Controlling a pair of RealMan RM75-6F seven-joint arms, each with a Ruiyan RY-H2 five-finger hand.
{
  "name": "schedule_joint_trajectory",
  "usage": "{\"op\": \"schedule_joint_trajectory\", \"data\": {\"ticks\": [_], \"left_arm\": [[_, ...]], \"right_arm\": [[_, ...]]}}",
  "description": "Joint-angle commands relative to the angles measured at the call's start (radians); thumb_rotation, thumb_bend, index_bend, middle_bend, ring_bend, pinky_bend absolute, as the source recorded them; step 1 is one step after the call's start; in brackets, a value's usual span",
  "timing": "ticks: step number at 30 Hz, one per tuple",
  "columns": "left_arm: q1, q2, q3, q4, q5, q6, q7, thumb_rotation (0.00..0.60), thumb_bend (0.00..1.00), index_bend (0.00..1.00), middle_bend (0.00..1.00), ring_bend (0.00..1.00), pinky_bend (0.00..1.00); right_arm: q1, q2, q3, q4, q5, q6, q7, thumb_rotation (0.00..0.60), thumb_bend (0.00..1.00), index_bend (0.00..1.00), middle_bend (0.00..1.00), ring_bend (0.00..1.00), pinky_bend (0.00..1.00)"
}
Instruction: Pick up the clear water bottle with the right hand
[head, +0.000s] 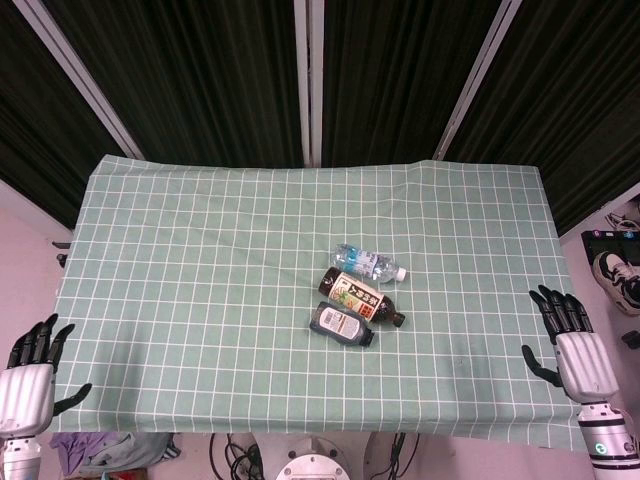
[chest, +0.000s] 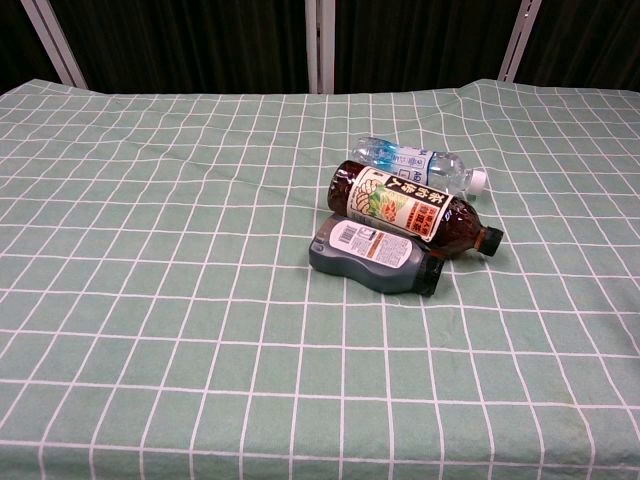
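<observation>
The clear water bottle (head: 368, 264) (chest: 418, 166) lies on its side near the middle of the table, white cap pointing right. It is the farthest of three bottles lying side by side. My right hand (head: 570, 345) hovers at the table's front right corner, fingers spread and holding nothing, well to the right of the bottle. At the front left corner my left hand (head: 33, 375) is also empty with its fingers apart. Neither hand shows in the chest view.
A brown tea bottle (head: 362, 297) (chest: 410, 208) lies against the water bottle's near side, and a dark grey bottle (head: 342, 323) (chest: 375, 254) lies nearer still. A green checked cloth (head: 200, 280) covers the table. Shoes (head: 620, 275) sit on the floor at the right.
</observation>
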Motion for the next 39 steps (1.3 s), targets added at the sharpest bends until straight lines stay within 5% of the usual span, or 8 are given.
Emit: {"op": "schedule_joint_trajectory", "data": {"ticks": [1, 9, 13, 17, 25, 39], "left_arm": [[-0.004, -0.001, -0.002, 0.000, -0.007, -0.009, 0.002, 0.600, 0.00, 0.16, 0.04, 0.04, 0.13], [0.001, 0.000, 0.001, -0.002, -0.007, -0.003, -0.002, 0.600, 0.00, 0.16, 0.04, 0.04, 0.13], [0.008, -0.006, 0.005, 0.006, -0.001, 0.009, -0.012, 0.600, 0.00, 0.16, 0.04, 0.04, 0.13], [0.012, -0.017, 0.010, 0.016, 0.010, 0.019, -0.023, 0.600, 0.00, 0.16, 0.04, 0.04, 0.13], [0.034, -0.028, 0.018, 0.042, -0.003, 0.031, -0.051, 0.600, 0.00, 0.16, 0.04, 0.04, 0.13], [0.026, -0.036, 0.013, 0.075, -0.029, -0.007, -0.078, 0.600, 0.00, 0.16, 0.04, 0.04, 0.13]], "right_arm": [[0.009, -0.003, 0.006, -0.002, 0.006, -0.013, -0.005, 0.600, 0.30, 0.00, 0.00, 0.00, 0.03], [0.052, -0.003, 0.023, -0.019, 0.005, -0.065, -0.015, 0.600, 0.30, 0.00, 0.00, 0.00, 0.03], [0.136, -0.005, 0.075, -0.050, 0.038, -0.165, -0.031, 0.600, 0.30, 0.00, 0.00, 0.00, 0.04], [0.283, -0.028, 0.165, -0.088, 0.150, -0.360, -0.055, 0.600, 0.30, 0.00, 0.00, 0.00, 0.06], [0.561, -0.191, 0.298, 0.036, 0.500, -0.680, -0.221, 0.600, 0.09, 0.00, 0.00, 0.00, 0.06], [0.788, -0.358, 0.277, 0.265, 0.757, -0.847, -0.310, 0.600, 0.09, 0.00, 0.01, 0.00, 0.06]]}}
